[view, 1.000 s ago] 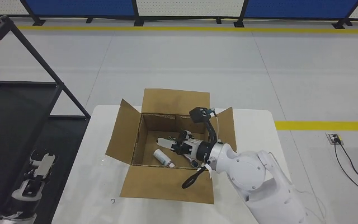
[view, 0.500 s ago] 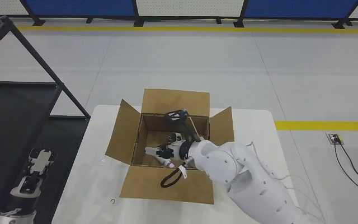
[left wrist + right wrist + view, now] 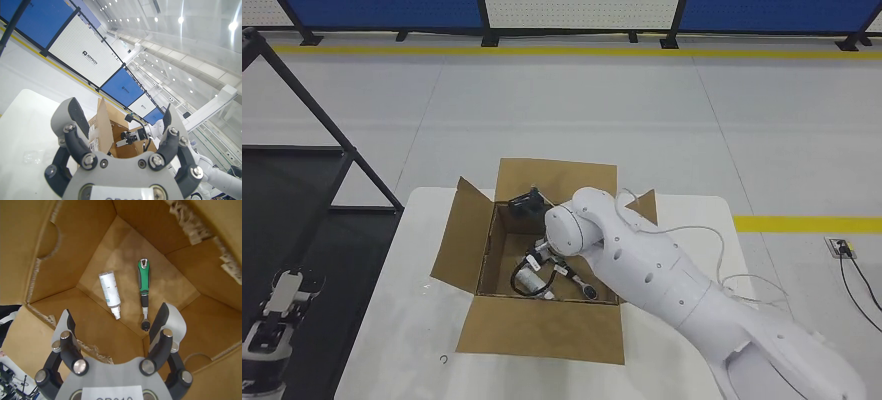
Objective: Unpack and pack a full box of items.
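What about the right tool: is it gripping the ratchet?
No, the right tool is open above the ratchet, which lies on the box floor beside the bottle.

Bright ceiling lamps (image 3: 181,19), streaking glare.

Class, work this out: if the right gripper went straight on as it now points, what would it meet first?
Most likely the white bottle, lying on the box floor in line with the open right gripper; the green-handled ratchet lies just beside it. Depth is unclear.
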Robot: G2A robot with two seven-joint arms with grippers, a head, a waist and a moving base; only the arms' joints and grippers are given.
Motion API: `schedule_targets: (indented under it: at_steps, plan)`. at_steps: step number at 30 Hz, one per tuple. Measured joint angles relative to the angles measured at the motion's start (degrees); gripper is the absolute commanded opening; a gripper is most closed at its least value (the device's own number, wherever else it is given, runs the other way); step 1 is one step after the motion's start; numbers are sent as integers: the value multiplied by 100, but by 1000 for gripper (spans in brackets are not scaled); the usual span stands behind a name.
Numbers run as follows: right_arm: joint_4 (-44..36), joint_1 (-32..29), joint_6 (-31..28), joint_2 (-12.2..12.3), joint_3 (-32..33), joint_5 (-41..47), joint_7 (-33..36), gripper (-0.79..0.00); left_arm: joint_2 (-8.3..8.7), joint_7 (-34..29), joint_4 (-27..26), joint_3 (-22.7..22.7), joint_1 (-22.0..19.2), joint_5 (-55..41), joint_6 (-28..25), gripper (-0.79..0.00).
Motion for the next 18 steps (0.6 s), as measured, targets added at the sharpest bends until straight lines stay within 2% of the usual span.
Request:
schedule_targets:
  at_steps: [3, 16, 18]
  plan:
    - [555, 12, 58, -147, 22, 249, -76, 0, 4, -75, -48, 12, 18, -40, 20, 0]
    - [534, 5, 63, -143, 17, 233, -82, 0, 6, -98, -72, 39, 18, 0, 43, 0]
    - [515, -59, 267, -183, -162, -30, -143, 0, 6, -98, -72, 39, 18, 0, 43, 0]
